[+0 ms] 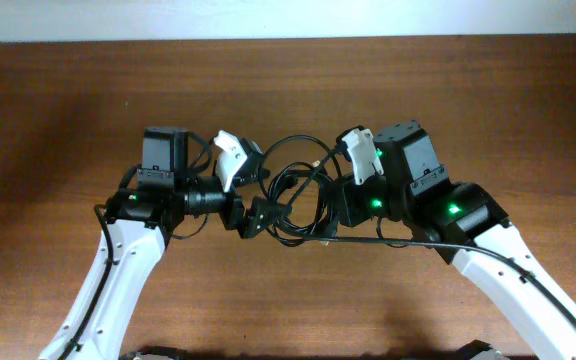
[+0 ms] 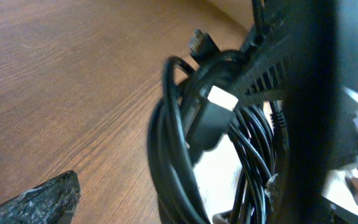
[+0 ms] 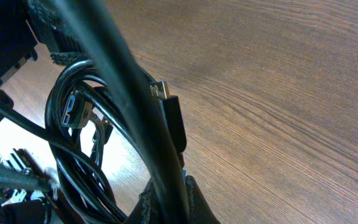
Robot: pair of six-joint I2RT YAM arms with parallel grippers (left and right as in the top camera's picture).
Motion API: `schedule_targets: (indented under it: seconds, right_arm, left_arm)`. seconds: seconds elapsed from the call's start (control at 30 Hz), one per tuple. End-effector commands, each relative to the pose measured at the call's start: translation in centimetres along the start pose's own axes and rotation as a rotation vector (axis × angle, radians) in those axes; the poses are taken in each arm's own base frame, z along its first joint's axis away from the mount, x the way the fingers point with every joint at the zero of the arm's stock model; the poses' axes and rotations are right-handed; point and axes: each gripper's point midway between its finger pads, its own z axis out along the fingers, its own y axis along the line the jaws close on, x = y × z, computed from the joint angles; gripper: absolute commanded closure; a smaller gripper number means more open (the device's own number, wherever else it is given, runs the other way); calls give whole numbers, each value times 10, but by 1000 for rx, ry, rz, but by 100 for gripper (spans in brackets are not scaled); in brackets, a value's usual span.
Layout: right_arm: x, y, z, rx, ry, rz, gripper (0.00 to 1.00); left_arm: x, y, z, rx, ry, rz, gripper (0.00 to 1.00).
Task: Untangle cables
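Cables (image 2: 169, 162) looped midway between bench (image 1: 68, 100) side edges. Bundle sits seemingly inside spread left jaws; right jaws: cannot tell, view crowded.

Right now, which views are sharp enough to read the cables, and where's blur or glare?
Overhead: evenly lit, sharp, but the cables are small. Left wrist: near loops soft, a blurred dark mass blocks the frame's right, a blown-out white patch behind. Right wrist: foreground cord blurred; plug and table grain crisp.
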Motion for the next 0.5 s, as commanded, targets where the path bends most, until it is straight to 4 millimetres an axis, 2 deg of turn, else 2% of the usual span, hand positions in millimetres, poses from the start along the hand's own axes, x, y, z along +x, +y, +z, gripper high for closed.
schedule_targets:
  seconds: [0.0, 0.17, 0.2, 0.23, 0.3, 0.37, 0.4, 0.47]
  right_arm:
    - [-8, 13, -13, -37, -30, -29, 96]
    - [-4, 12, -13, -30, -13, -47, 96]
    - [-4, 12, -13, -30, -14, -48, 96]
    - [-4, 12, -13, -29, -14, -48, 96]
    - [-4, 12, -13, -30, -13, -48, 96]
    - [-4, 12, -13, -30, -13, -48, 96]
    - [-4, 12, -13, -31, -14, -48, 96]
    - [-4, 13, -13, -38, -13, -48, 96]
  left_arm:
    - [-8, -2, 0, 12, -17, -59, 1]
    - [-8, -2, -1, 13, -15, -62, 1]
    - [-8, -2, -1, 11, -16, -61, 19]
    - [-8, 0, -1, 3, -15, -59, 63]
    - [-8, 1, -1, 0, -14, -60, 87]
    - [-7, 0, -1, 0, -12, -63, 96]
    - [-7, 0, -1, 1, -10, -66, 97]
    - [-7, 0, -1, 2, -10, -67, 84]
